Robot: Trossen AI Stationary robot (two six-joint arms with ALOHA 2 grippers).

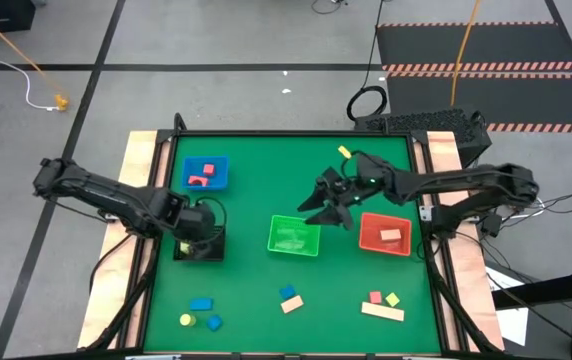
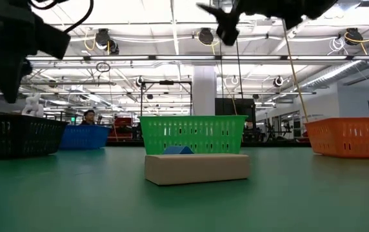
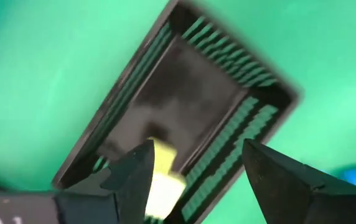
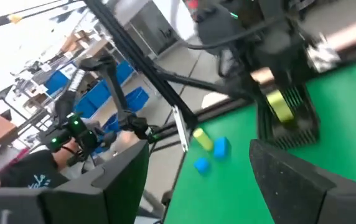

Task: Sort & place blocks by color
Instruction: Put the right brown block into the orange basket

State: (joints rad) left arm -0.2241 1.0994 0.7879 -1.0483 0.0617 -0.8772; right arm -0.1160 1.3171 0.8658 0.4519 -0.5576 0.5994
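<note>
My left gripper (image 1: 198,232) hangs open over the black bin (image 1: 198,250) at the table's left. A yellow block (image 3: 163,175) shows inside the bin's outline, right beside one finger; it also shows in the right wrist view (image 4: 280,106). My right gripper (image 1: 328,205) is open and empty, raised between the green bin (image 1: 294,235) and the red bin (image 1: 384,233). Red blocks (image 1: 200,176) lie in the blue bin (image 1: 206,173), and a tan block (image 1: 390,236) lies in the red bin. Loose blocks lie along the near edge. My left gripper stands with its fingers wide apart, pointing down into the black bin. The yellow block (image 3: 163,175) is next to one finger (image 3: 134,177) and is not pinched. I cannot tell whether it touches that finger.
Near the front edge lie a blue block (image 1: 201,303), a yellow one (image 1: 186,320), another blue one (image 1: 288,293) by a tan one (image 1: 292,304), and a red (image 1: 374,297), a yellow (image 1: 393,299) and a tan bar (image 1: 383,312). One yellow tag is on my right arm's cable.
</note>
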